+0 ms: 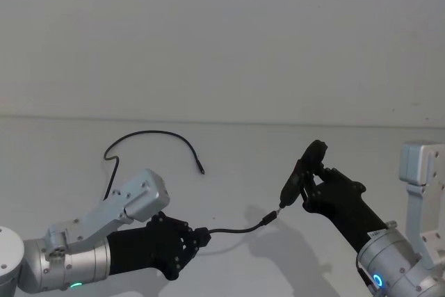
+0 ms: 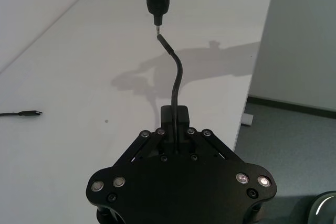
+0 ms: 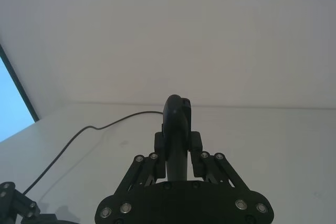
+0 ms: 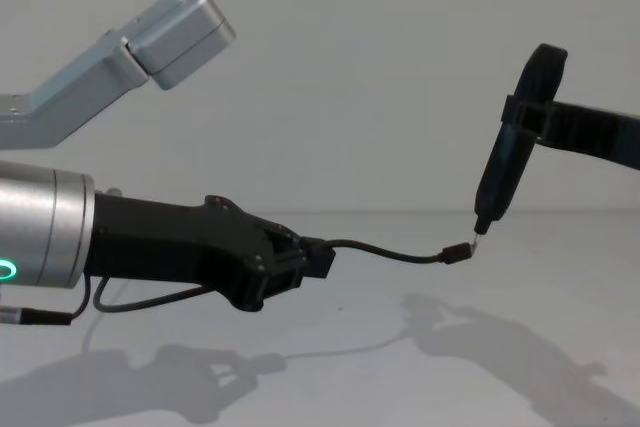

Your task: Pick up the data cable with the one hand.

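My left gripper, black and angular with a green ring on its silver wrist, is shut on the data cable. A short stretch of the cable juts out toward the right and ends in a small plug held in the air. The rest of the cord loops back over the table. My right gripper is shut on a slim black tool. The tool's pale tip hangs just above the plug.
The white table runs back to a plain wall. Its side edge drops to the floor beside my left gripper. A grey bracket stands at the far right. The cord's far end lies flat on the table.
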Available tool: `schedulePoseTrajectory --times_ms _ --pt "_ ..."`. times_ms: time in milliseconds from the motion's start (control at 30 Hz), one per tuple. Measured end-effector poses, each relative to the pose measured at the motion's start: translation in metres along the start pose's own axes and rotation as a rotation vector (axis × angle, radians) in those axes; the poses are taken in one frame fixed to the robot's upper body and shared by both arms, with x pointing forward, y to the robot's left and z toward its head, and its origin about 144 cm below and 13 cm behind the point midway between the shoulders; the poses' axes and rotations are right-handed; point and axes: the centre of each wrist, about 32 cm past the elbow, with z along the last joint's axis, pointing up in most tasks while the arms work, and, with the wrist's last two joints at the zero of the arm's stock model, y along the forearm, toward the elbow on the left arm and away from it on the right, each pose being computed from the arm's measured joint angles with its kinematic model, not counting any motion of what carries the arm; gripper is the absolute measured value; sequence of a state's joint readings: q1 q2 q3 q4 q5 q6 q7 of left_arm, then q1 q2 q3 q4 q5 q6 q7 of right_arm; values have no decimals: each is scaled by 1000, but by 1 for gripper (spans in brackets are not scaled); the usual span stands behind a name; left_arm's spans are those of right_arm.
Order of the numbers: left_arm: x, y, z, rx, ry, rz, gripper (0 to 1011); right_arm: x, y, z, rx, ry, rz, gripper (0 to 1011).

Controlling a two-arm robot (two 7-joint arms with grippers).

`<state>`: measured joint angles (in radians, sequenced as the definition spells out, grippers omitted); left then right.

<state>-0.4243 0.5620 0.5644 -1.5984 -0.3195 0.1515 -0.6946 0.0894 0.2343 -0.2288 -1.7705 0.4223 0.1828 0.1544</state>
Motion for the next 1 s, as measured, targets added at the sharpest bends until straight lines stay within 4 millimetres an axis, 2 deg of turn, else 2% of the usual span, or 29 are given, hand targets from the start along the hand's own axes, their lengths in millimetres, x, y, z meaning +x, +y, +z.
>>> schedulePoseTrajectory --times_ms 1000 --pt "0 0 0 0 0 0 42 7 -2 4 -21 -14 47 269"
